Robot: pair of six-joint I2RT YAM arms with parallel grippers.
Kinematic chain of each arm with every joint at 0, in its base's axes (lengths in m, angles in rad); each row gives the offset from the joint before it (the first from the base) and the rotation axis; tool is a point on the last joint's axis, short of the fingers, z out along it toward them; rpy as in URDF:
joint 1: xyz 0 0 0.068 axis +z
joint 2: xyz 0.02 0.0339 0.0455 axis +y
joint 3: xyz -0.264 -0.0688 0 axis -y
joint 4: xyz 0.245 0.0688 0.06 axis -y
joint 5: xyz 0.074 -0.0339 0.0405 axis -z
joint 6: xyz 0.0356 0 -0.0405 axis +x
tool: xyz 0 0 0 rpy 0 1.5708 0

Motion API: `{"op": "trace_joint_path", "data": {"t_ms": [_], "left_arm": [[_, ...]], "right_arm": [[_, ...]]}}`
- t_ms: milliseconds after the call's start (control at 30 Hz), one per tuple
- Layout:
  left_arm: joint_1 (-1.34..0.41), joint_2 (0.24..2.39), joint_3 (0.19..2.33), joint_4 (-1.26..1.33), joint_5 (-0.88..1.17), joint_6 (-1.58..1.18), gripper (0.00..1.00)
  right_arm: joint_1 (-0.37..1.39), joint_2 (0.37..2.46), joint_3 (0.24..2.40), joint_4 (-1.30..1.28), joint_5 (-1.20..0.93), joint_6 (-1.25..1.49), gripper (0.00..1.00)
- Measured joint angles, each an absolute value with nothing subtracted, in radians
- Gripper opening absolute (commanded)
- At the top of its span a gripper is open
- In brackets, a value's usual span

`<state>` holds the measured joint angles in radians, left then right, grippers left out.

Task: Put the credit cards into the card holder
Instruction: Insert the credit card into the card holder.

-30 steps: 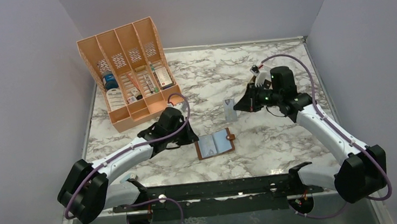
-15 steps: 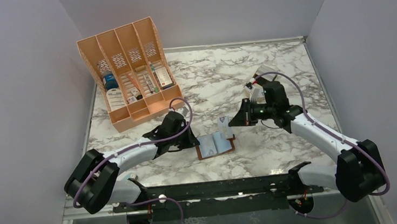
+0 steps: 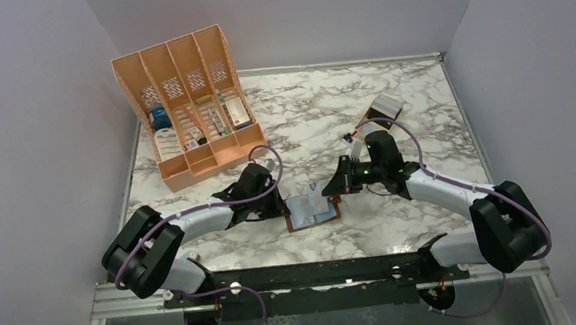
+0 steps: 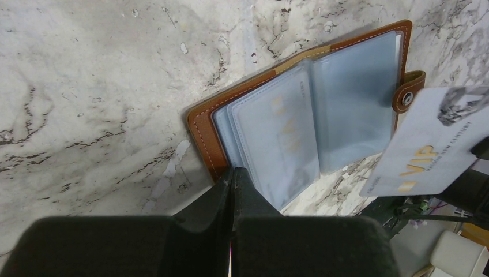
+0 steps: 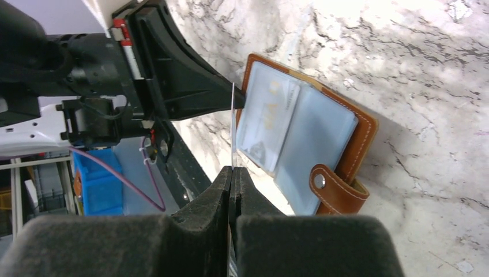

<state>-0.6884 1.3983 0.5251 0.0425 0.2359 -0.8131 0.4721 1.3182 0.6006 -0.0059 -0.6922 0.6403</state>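
Note:
The brown leather card holder [image 3: 314, 210] lies open on the marble, its clear bluish sleeves [image 4: 346, 98] facing up and the snap tab [image 5: 334, 187] at one end. My right gripper [image 3: 333, 187] is shut on a pale credit card [image 4: 429, 153] marked VIP. It holds the card above the holder's tab end, and in the right wrist view the card [image 5: 233, 127] shows edge-on. My left gripper [image 4: 232, 171] is shut with nothing between its fingers, and its tips rest on the holder's opposite edge, on the corner of the sleeves.
The orange slotted organiser [image 3: 186, 108], filled with small boxes and bottles, stands at the back left. A small tan wooden stand [image 3: 385, 109] sits behind the right arm. The table's dark front rail [image 3: 318, 274] runs just below the holder.
My right gripper has carried the card left and nearer, from mid-table to just over the holder. My left gripper has come down onto the holder's edge.

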Motion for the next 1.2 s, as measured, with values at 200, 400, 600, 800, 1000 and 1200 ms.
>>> {"op": "trace_joint_path", "data": {"t_ms": [200,400,600,800,1000,1200], "left_arm": [[-0.688,1.402,0.525,0.044,0.236,-0.812,0.00],[-0.688,1.402,0.523,0.043,0.235,-0.805,0.00],[-0.688,1.401,0.523,0.040,0.234,-0.796,0.00],[-0.688,1.397,0.523,0.032,0.227,-0.789,0.00],[-0.688,1.396,0.523,0.031,0.222,-0.786,0.00],[-0.688,1.395,0.523,0.029,0.220,-0.786,0.00]], "right_arm": [[0.472,1.366,0.572,0.062,-0.666,0.651,0.01],[0.472,1.436,0.572,0.110,-0.654,0.650,0.01],[0.472,1.480,0.572,0.136,-0.632,0.639,0.01],[0.479,1.516,0.572,0.167,-0.625,0.638,0.01],[0.490,1.539,0.572,0.186,-0.624,0.632,0.01],[0.500,1.539,0.569,0.196,-0.624,0.631,0.01]]}}
